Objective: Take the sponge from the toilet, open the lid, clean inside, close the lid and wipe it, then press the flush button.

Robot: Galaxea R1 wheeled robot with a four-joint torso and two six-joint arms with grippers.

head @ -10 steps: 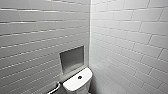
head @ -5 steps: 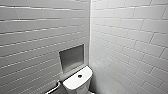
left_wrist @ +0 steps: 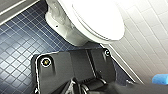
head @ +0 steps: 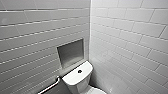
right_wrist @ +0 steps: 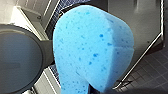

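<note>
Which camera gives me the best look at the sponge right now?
Right wrist view: the sponge sits close and large, its blue pitted surface plain. The left wrist view catches just a blue corner of it. The head view looks at the tank and wall.

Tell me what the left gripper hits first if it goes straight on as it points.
Most likely the closed lid of the toilet, straight ahead in the left wrist view, though depth is unclear.

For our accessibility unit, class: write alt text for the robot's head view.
A white toilet tank with a dark flush button sits in a corner of white-tiled walls, below a recessed niche; a metal rail runs along the left wall.
</note>
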